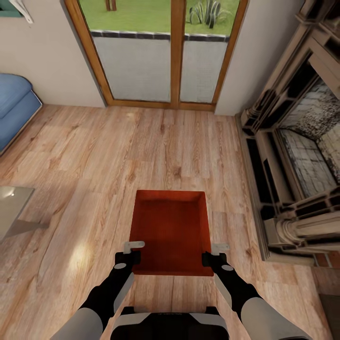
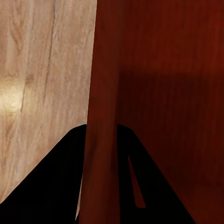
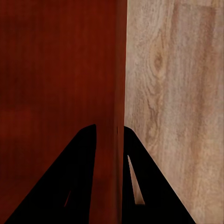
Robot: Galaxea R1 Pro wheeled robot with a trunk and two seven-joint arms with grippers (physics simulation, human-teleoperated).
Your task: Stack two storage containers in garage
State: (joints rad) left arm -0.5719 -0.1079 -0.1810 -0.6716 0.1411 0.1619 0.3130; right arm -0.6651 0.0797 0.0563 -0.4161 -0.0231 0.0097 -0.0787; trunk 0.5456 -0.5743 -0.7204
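One orange-red open-top storage container (image 1: 171, 231) sits low in front of me over the living room's wood plank floor (image 1: 118, 151). My left gripper (image 1: 128, 257) is shut on its left wall near the near corner. In the left wrist view, the black fingers (image 2: 51, 186) straddle that ribbed wall (image 2: 100, 84). At the near right corner my right gripper (image 1: 211, 257) is shut on the right wall (image 3: 114, 70), one finger (image 3: 60, 186) inside the bin. I cannot tell whether the bin rests on the floor. The other container and the garage are out of view.
Wood-framed glass doors (image 1: 165, 52) stand straight ahead. An ornate stone fireplace (image 1: 302, 156) fills the right side. A blue sofa (image 1: 14, 108) is at the far left, with a glass table corner (image 1: 12, 208) nearer on the left.
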